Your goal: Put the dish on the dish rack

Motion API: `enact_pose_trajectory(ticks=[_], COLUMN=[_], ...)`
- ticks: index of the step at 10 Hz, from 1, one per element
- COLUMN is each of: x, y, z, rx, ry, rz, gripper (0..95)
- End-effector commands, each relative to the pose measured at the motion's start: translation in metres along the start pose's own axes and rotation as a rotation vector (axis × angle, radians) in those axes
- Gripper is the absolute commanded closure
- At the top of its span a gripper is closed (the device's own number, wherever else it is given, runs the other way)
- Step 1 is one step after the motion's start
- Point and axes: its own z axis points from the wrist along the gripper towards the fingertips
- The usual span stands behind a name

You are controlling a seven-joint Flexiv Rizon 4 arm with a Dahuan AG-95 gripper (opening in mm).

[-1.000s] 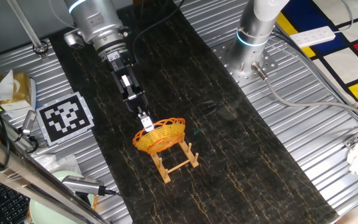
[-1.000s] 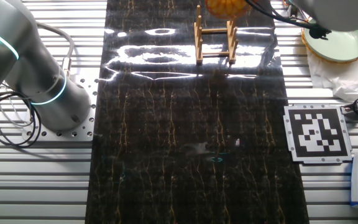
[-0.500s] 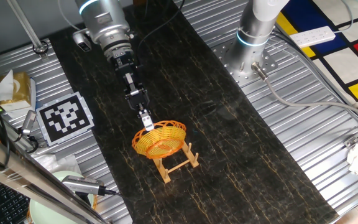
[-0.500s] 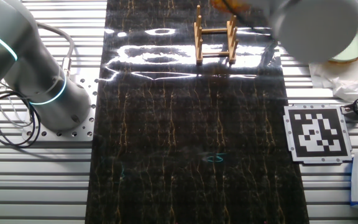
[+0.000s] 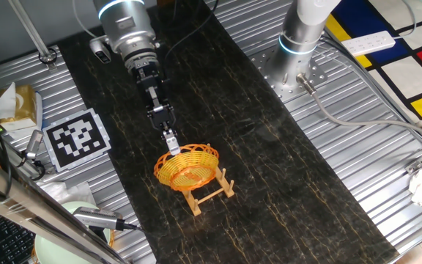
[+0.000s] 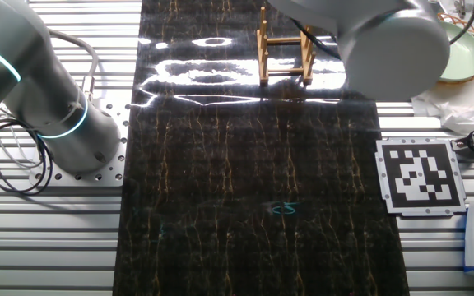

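The orange-yellow woven dish (image 5: 187, 167) is held tilted in the air above the small light-wood dish rack (image 5: 209, 192) on the black mat. My gripper (image 5: 171, 145) is shut on the dish's far rim, with the arm reaching down from the upper left. In the other fixed view the rack (image 6: 283, 51) stands at the top edge. There the arm's grey body hides the gripper, and the dish is out of view.
A pale green plate (image 6: 459, 54) sits at the right of the rack, on white paper. A black-and-white marker tag (image 5: 78, 138) lies left of the mat. A second grey arm's base (image 5: 299, 44) stands at the back right. Cables run along the metal table.
My gripper has turned a little and the dish has turned with it, still above the rack. In the other fixed view the arm's body now covers where the dish showed.
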Motion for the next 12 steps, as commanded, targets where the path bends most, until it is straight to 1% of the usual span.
enact_pose_trajectory(ticks=[1,2,3,5,6,7,8,10,12], x=[-0.002,-0.002,-0.002,-0.002,-0.002,-0.002,-0.003,-0.003,-0.004], y=[-0.005,-0.009,-0.012,-0.014,-0.018,-0.021,-0.022,-0.024,-0.028], z=[0.000,-0.001,-0.002,-0.002,-0.003,-0.003,-0.002,-0.002,-0.001], rx=[-0.041,-0.086,-0.091,-0.098,-0.130,-0.152,-0.161,-0.166,-0.186], ry=[0.003,-0.001,-0.001,0.007,0.014,0.017,0.018,0.023,0.027], rz=[-0.028,-0.038,-0.047,-0.028,-0.026,-0.025,-0.025,-0.024,-0.036], gripper=[95.0,95.0,95.0,95.0,95.0,95.0,95.0,95.0,95.0])
